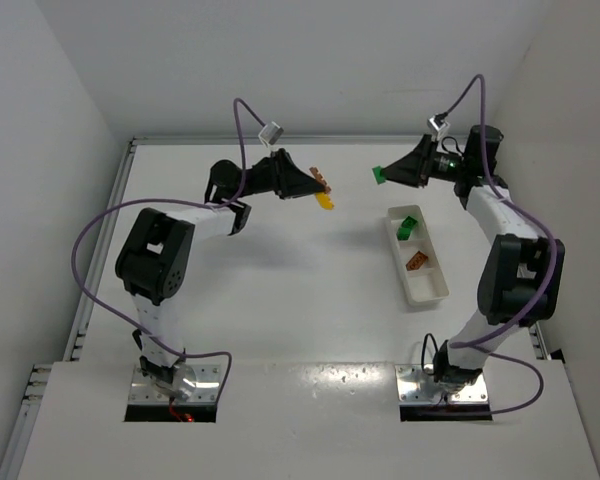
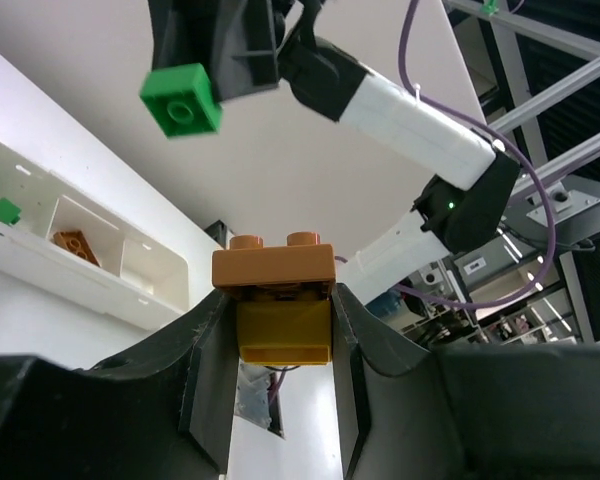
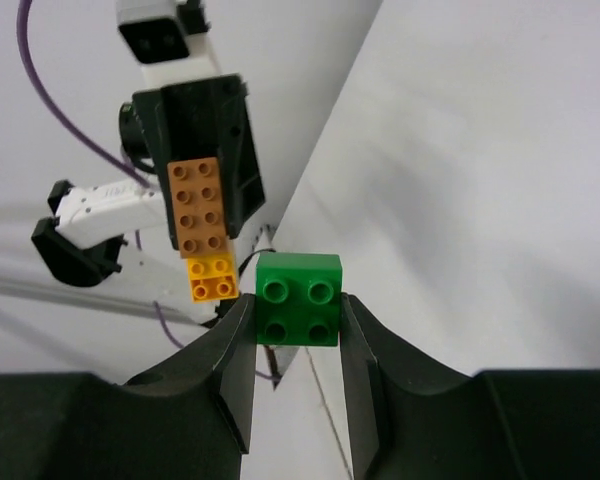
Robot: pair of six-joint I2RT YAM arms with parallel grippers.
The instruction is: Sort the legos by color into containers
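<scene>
Orange-yellow lego column (image 3: pixel 202 232), upright in clenched left hand (image 2: pixel 283 300), studs toward right hand (image 3: pixel 296 303) grasping green lego (image 3: pixel 298 318).

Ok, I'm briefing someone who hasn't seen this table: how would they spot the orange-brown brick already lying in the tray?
Find the long white tray on the right side of the table, beside the right arm. Its far compartment holds green bricks; the next holds the orange-brown brick. It alone lies loose there; the other brown brick is stuck to a yellow brick gripped by the left tool.
</scene>
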